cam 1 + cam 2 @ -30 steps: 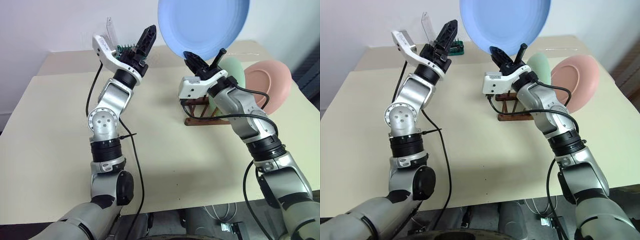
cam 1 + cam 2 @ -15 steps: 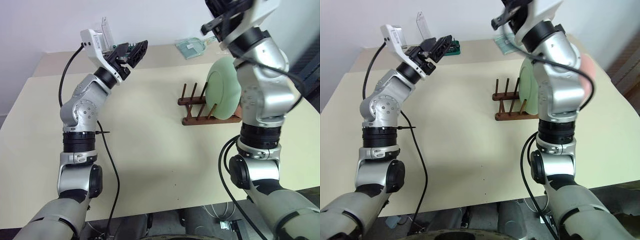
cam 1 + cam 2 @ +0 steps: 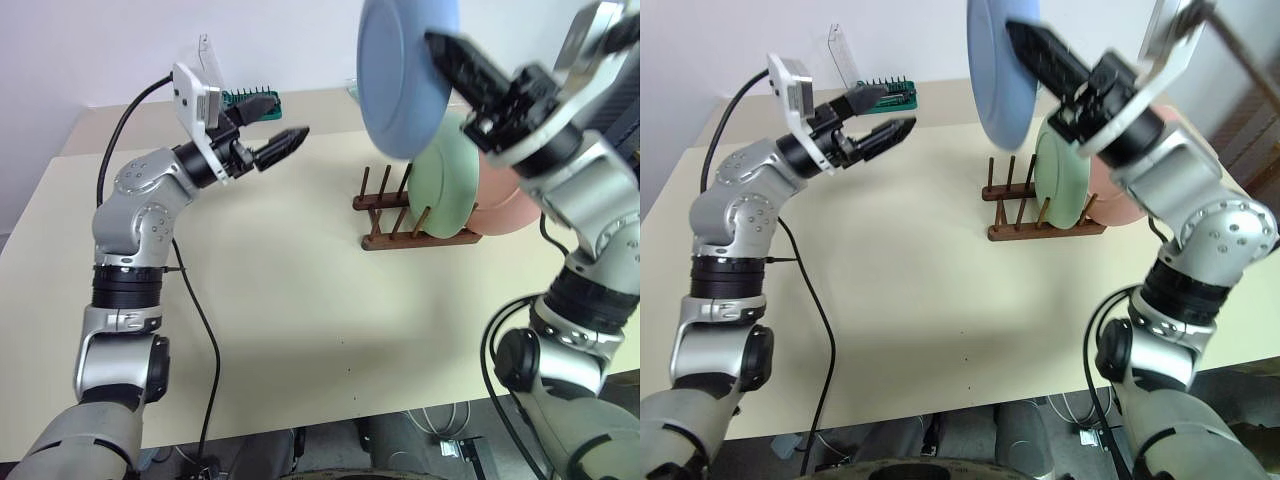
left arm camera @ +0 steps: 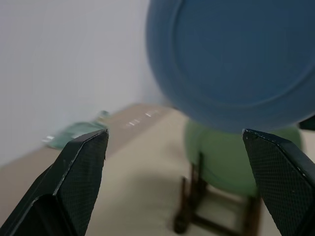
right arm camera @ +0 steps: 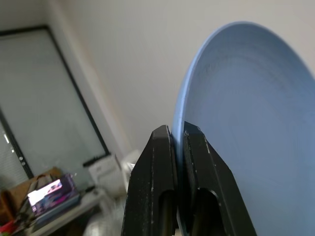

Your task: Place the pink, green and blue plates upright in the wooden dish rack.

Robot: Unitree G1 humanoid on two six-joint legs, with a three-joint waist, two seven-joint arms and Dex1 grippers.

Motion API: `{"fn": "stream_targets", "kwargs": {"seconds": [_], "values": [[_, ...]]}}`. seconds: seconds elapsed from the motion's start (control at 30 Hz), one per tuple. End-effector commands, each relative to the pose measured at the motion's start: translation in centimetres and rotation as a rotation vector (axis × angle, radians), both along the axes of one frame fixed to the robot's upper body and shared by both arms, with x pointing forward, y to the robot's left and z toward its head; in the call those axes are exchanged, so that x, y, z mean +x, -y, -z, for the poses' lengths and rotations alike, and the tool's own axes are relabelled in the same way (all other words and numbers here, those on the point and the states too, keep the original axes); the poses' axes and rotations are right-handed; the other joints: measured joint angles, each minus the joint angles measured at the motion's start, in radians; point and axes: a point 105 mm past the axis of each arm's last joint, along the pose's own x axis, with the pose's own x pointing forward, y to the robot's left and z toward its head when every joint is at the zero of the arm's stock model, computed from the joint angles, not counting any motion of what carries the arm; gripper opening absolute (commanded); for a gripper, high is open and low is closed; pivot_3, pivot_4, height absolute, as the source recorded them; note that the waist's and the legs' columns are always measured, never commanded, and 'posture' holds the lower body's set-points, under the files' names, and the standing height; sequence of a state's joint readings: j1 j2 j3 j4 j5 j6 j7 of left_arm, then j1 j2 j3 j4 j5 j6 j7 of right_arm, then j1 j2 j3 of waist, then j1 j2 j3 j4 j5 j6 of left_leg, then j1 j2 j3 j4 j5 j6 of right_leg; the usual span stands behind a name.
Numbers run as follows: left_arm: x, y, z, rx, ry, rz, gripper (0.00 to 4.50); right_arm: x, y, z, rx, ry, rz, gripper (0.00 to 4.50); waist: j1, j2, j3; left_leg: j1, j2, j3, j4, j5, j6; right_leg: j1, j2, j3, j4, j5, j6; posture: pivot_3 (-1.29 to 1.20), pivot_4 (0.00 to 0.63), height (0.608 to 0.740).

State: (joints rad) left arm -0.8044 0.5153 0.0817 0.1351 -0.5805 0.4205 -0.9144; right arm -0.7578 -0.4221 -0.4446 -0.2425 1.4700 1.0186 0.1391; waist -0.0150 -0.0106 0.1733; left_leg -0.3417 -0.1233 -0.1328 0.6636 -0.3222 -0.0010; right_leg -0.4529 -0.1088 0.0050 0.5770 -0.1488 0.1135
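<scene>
My right gripper (image 3: 445,50) is shut on the rim of the blue plate (image 3: 400,75), holding it nearly edge-on in the air above the wooden dish rack (image 3: 392,215). The right wrist view shows the pads (image 5: 160,162) clamped on the rim of the blue plate (image 5: 246,123). The green plate (image 3: 445,185) stands upright between the rack's pegs. Right behind it, the pink plate (image 3: 500,200) also stands upright. My left gripper (image 3: 285,115) hovers open and empty to the left of the rack, pointing toward it. In its wrist view I see the blue plate (image 4: 236,59) above the green plate (image 4: 226,157).
The beige table (image 3: 300,300) holds a green tool holder (image 3: 245,97) with a raised clear lid (image 3: 210,55) at the back left, just behind my left gripper. A flat greenish item (image 4: 74,132) lies near the table's far edge. A white wall rises behind.
My right arm swung up, turning the blue plate from face-on to nearly edge-on over the rack. My left gripper rolled and now points at the rack.
</scene>
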Motion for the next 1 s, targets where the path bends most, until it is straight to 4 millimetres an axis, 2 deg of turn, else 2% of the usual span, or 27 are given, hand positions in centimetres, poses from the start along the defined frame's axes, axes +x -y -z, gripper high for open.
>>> {"fn": "stream_targets", "kwargs": {"seconds": [0.03,0.13,0.27,0.4,0.73,1.0], "values": [[-1.5,0.0,-0.5,0.074,0.064,0.076,4.46,-0.9,0.0,-0.7,0.014,0.027,0.001,0.0,0.0,0.0,0.0,0.0,0.0,0.0,0.0,0.0,0.0,0.0,0.0,0.0,0.0,0.0,0.0,0.0,0.15,0.74],[-2.3,-0.2,0.7,0.161,0.045,0.131,4.46,-0.4,0.5,-0.1,0.065,-0.022,0.026,0.0,0.002,0.0,0.0,0.0,0.0,0.0,0.0,-0.001,0.001,0.0,0.0,0.0,0.0,0.0,0.0,0.0,0.15,0.74],[-3.2,-0.3,1.0,0.188,0.015,0.187,4.46,-0.1,0.8,0.2,0.109,-0.053,0.022,0.0,0.005,0.0,0.0,0.0,0.0,0.001,0.0,-0.001,0.001,0.0,0.0,0.001,0.0,0.0,0.0,0.0,0.15,0.74],[-4.1,-0.7,1.8,0.258,0.024,0.219,4.46,1.1,1.8,1.5,0.1,-0.106,0.073,0.0,0.003,0.0,0.0,0.0,0.0,0.001,0.0,-0.001,0.002,0.0,0.0,0.001,0.0,0.0,0.0,0.0,0.15,0.74],[-4.3,-0.6,1.6,0.255,0.034,0.211,4.46,1.8,2.4,3.2,0.147,-0.163,0.083,0.0,0.004,0.0,0.0,0.0,0.0,0.001,0.0,-0.002,0.004,-0.001,0.0,0.001,-0.001,0.0,0.0,0.0,0.15,0.74],[-4.1,-0.4,1.4,0.253,0.035,0.206,4.46,2.1,1.9,5.9,0.081,-0.225,0.107,0.0,0.004,0.0,0.0,0.0,0.0,0.001,0.0,-0.002,0.004,-0.001,0.0,0.001,0.0,0.0,0.0,0.0,0.15,0.74]]}}
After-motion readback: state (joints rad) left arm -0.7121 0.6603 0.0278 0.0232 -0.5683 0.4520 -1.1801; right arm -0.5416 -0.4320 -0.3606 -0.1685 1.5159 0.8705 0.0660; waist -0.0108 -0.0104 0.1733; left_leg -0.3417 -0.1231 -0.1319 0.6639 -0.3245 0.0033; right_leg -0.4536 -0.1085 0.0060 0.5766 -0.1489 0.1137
